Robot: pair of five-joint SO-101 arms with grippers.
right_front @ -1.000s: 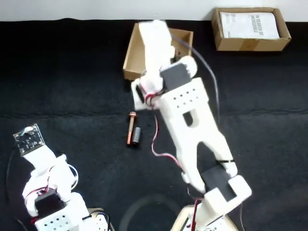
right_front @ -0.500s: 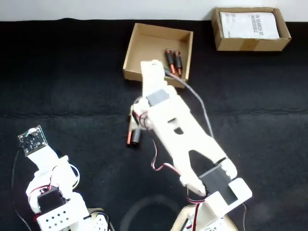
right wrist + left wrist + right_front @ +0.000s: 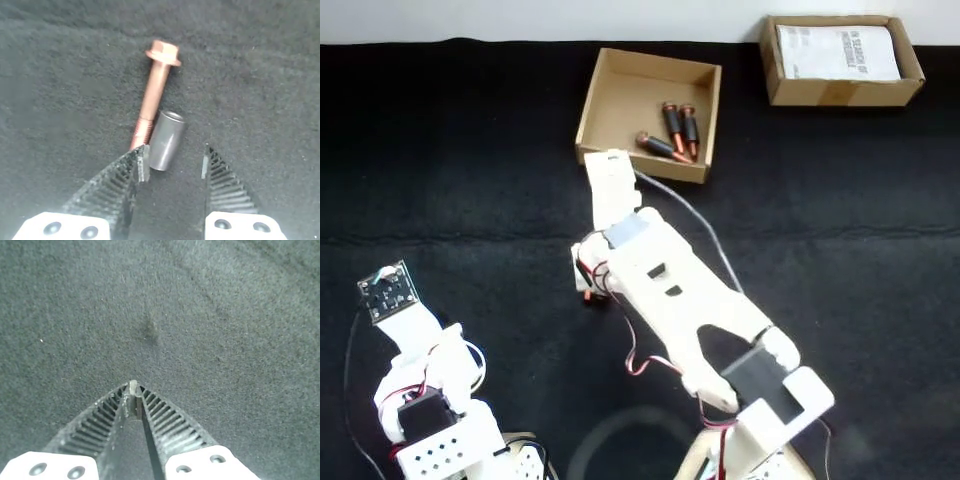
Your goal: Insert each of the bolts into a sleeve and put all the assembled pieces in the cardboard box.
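Item: right gripper (image 3: 174,153), jaws parted and holding nothing, poised low over the black mat (image 3: 470,150). Item: sleeve (image 3: 166,140), lying on its side with its near end between the two jaw tips, closer to one jaw than the other and reaching forward past both. Item: bolt (image 3: 156,92), lying alongside the sleeve and touching it, its threaded end at the tip of the nearer jaw and its head pointing away from the jaws. Step judged in hand: taking up one loose part for mating, most likely the sleeve. Handling note: the nearer jaw tip stood over the bolt's thread rather than in the seam between the parts, so closing there would probably pinch both or roll the sleeve aside. A small shift toward the far jaw's side, a descent with the sleeve centred, and a grip across its round body ought to serve better. Description, sleeve: short dark grey tube, smooth wall, open bore visible at the end away from the jaws. Description, bolt: copper-coloured, flanged hexagonal head, plain shank, thread on the end nearest the jaws. Item: left gripper (image 3: 133,387), jaws closed together on nothing, bare mat ahead of the tips. Item: cardboard box (image 3: 595,95), beyond the right arm, holding three assembled pieces (image 3: 678,125). This pair appeared to be the last left loose.
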